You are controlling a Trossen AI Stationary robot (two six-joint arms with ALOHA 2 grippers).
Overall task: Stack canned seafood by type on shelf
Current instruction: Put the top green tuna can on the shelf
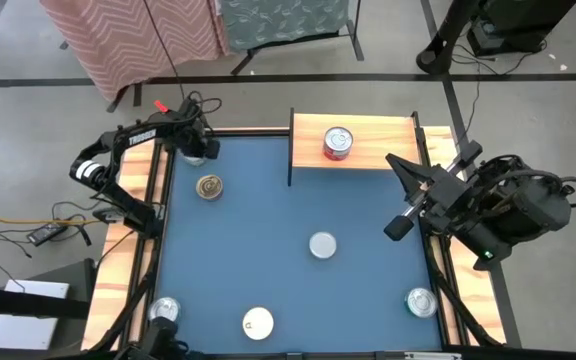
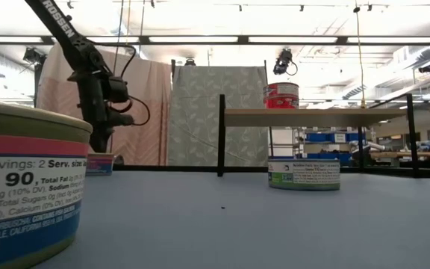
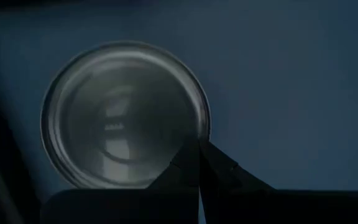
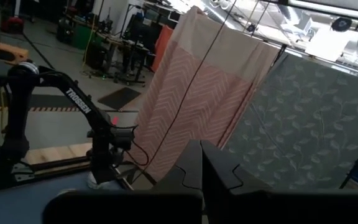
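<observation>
Here the left gripper (image 1: 197, 146) is held low over a silver tin (image 3: 126, 115) at the far left corner of the table (image 1: 268, 210), its fingers pressed together and gripping nothing. The closed tips are seen over the tin's rim in the left wrist view; whether they touch the lid cannot be told. A grasp is judged to be the aim, and for that the fingers would first have to be spread around the tin.

The right gripper (image 1: 398, 228) is kept raised beside the right rail, also pinched shut and empty, its wrist camera turned toward the room, so this arm is taken to be waiting.

Two red tins (image 1: 338, 143), one on the other, are already set on the shelf (image 1: 368, 135), which stands at the far edge, right of centre. They are probably meant as the base of one stack.

The other tins are left scattered on the table: a gold one (image 1: 209, 186) just beside the left gripper, a silver one (image 1: 322, 244) at the centre, a white one (image 1: 258, 322) at the near edge, and silver ones at the near left (image 1: 165, 309) and near right (image 1: 421, 300) corners. Most of the sorting is therefore judged undone.
</observation>
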